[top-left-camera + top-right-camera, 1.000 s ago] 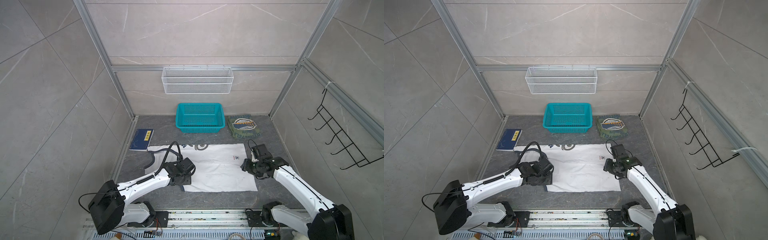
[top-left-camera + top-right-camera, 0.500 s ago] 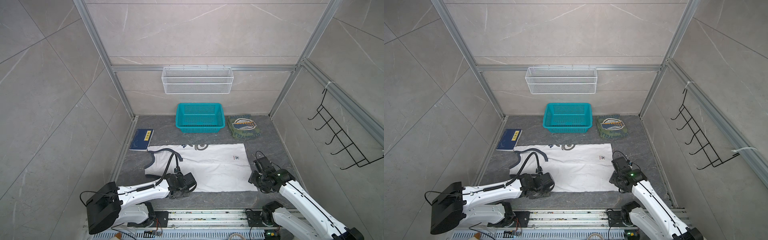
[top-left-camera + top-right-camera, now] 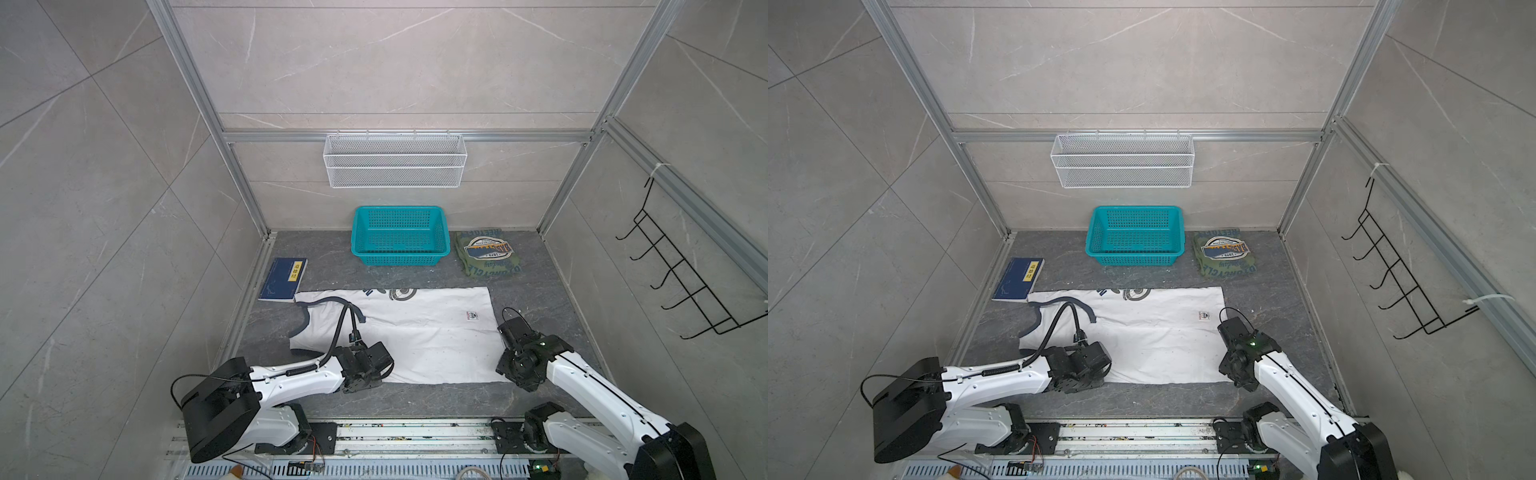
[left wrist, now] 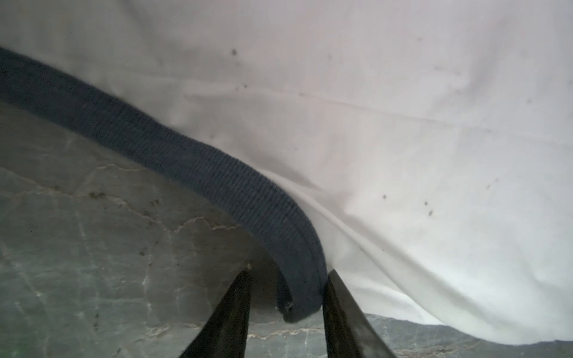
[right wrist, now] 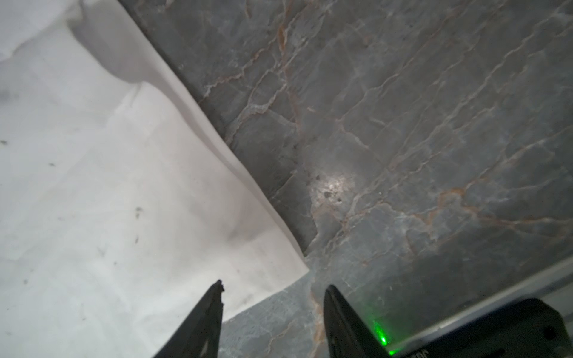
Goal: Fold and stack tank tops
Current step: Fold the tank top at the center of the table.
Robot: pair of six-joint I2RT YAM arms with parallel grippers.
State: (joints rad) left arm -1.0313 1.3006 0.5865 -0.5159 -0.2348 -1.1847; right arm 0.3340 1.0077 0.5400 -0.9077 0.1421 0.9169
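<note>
**Two tank tops on a dark grey marbled worktop: one spread, one folded**

1. White sleeveless cloth tank top [image 3: 436, 336] with dark navy ribbed armhole trim [image 4: 186, 155]. It lies spread flat across the middle of the worktop [image 3: 540, 299], straps toward the left edge and hem toward the right edge.
2. Olive green tank top [image 3: 486, 253], folded with its navy-yellow badge print upward, in the back right corner. It sits just beside a teal perforated plastic basket [image 3: 399, 259] at the back edge.
3. Blue book [image 3: 284, 278] at the left edge, touching a strap of the white top.
4. Left gripper [image 4: 288, 272], low at the white top's front side. Its jaws stand narrowly apart around the curled end of the trim. One finger touches the trim and the other stands clear of it, so nothing is pinched.
5. Right gripper [image 5: 275, 284], low at the front hem corner of the white top. Its jaws stand apart astride that corner, one over cloth and one over bare worktop, gripping nothing.
</note>
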